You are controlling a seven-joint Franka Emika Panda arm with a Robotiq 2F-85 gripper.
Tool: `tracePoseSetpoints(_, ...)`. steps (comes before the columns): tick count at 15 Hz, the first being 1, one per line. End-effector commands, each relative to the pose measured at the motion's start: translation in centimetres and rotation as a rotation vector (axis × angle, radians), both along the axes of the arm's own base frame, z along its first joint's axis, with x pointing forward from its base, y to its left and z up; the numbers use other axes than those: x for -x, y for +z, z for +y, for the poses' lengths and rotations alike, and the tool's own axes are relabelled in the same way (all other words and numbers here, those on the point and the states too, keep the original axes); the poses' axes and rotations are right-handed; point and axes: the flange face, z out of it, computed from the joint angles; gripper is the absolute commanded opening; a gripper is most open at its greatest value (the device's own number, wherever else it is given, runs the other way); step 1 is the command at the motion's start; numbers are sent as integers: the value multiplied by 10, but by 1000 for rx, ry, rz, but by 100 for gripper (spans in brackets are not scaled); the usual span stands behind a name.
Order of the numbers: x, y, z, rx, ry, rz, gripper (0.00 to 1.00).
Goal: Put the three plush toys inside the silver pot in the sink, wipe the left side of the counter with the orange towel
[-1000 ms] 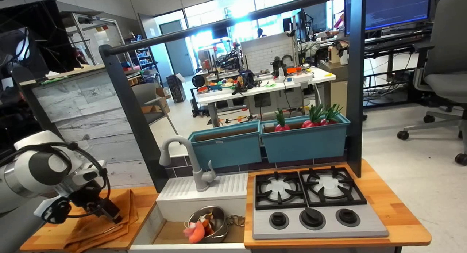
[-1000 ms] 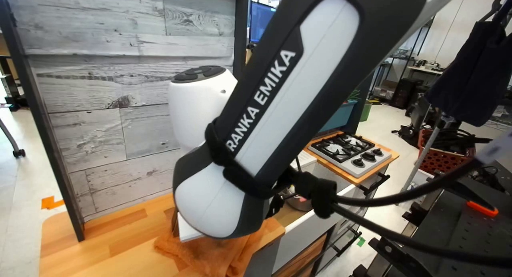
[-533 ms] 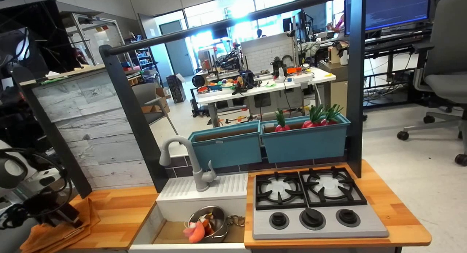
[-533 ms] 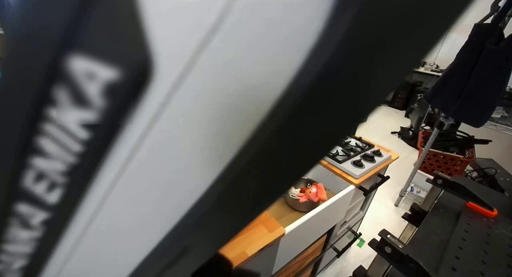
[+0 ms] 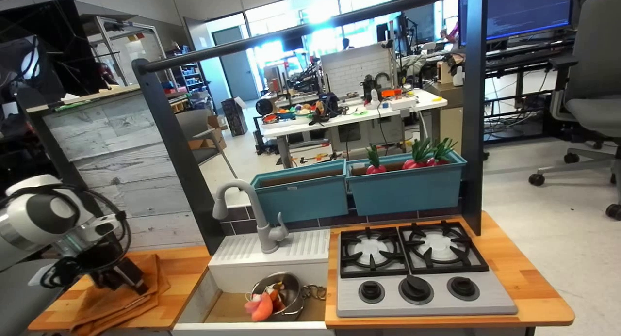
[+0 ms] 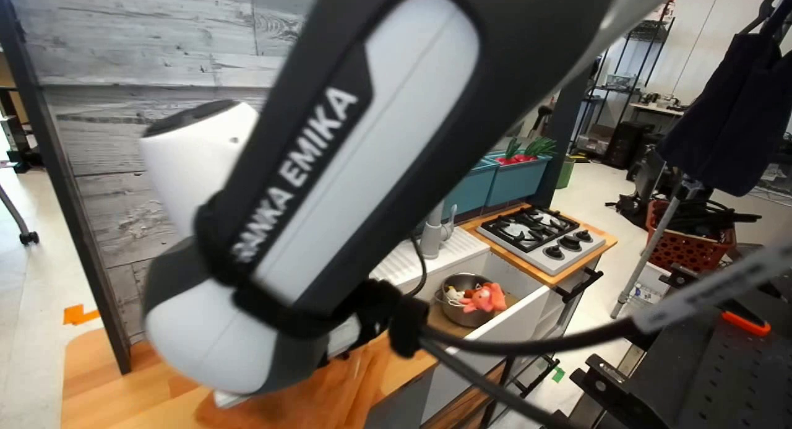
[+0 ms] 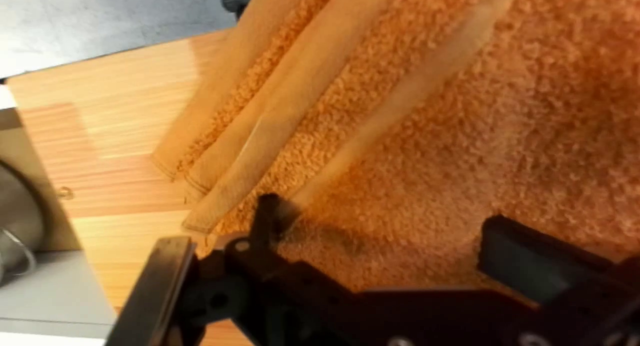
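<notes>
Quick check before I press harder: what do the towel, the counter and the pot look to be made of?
Towel: soft matte cloth, probably terry; the fuzzy pile and smoother flat bands suggest it.
Counter: smooth wood or a wood-look laminate; pale joined strips with grain lines.
Pot: metal, likely stainless steel; silvery-grey with shiny highlights.

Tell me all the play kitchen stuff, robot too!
counter: 1, brown, beside sink
sink: 1, white, beside stove
faucet: 1, grey, behind sink
pot: 1, silver, in sink
toys: count unclear, orange and pinkish, in pot, one overhanging
loops: count unclear, greyish, beside pot
towel: 1, orange, on counter
stove: 1, grey and black, on counter
planters: 2, teal, behind sink and stove
radishes: 3, red, in one planter
arm: 1, white and black, over counter
gripper: 1, black, open over towel
</notes>
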Motion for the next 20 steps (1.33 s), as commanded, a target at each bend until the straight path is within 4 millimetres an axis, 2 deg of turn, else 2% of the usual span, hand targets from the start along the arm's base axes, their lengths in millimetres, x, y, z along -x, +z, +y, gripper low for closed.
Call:
tracePoseSetpoints(1,-7,-3,-77,57,-154,12,100)
tracePoseSetpoints(3,-13,-3,-96,66,-191,10,100)
tracePoseSetpoints(4,-14,-4,-97,63,-192,12,100)
tracePoseSetpoints(5,-13,-4,-87,52,-167,15,100)
tracePoseSetpoints(7,-6,-7,-54,31,-79,28,100)
tracePoseSetpoints(13,23,-15,82,-44,177,41,100)
tracePoseSetpoints(15,27,-12,108,-59,208,36,100)
tracePoseSetpoints(17,21,-3,110,-53,211,20,100)
tracePoseSetpoints(18,15,-1,102,-46,190,34,100)
tracePoseSetpoints(20,0,5,67,-15,134,16,100)
